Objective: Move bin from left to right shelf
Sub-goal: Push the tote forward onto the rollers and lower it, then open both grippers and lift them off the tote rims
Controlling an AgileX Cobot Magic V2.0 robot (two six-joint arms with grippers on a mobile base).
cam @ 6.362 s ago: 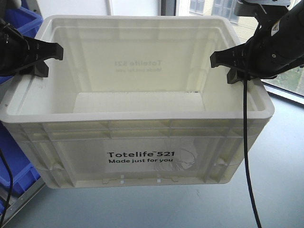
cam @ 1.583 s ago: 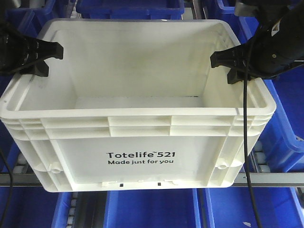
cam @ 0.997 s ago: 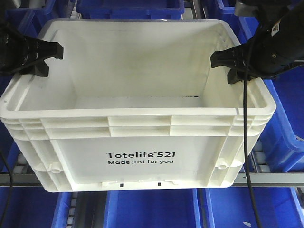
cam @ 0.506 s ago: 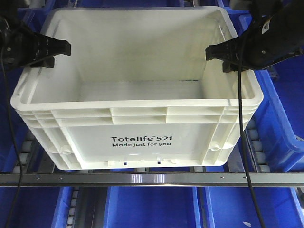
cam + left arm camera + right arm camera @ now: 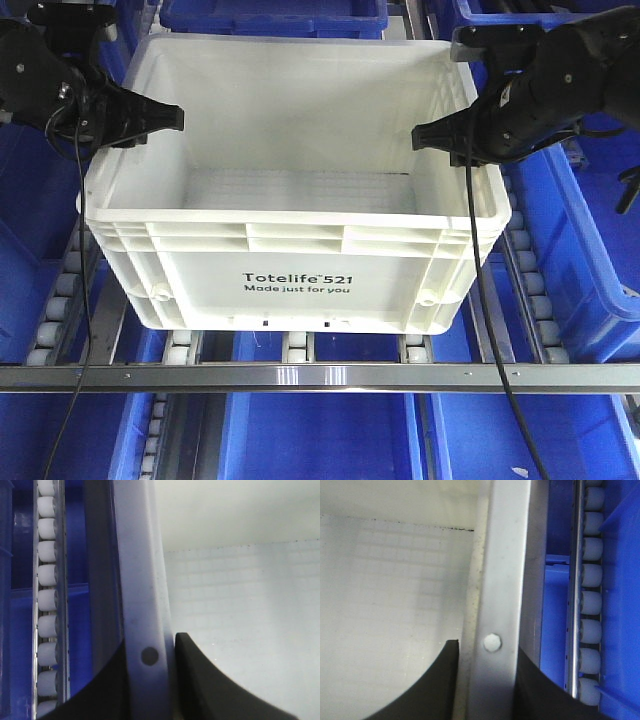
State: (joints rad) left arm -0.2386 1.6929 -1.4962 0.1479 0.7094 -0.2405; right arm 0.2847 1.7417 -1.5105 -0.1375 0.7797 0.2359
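We've lowered bin [image 5: 296,270] further since half second ago; now seemingly resting on shelf rollers [image 5: 62,300]. Left gripper [image 5: 150,118], right gripper [image 5: 440,135] fingers still clamp side rims. Next: release.

Bright even overhead light, soft shadows inside the bin [image 5: 300,150], wrist views soft-focused, dark fingers [image 5: 200,680] blurred
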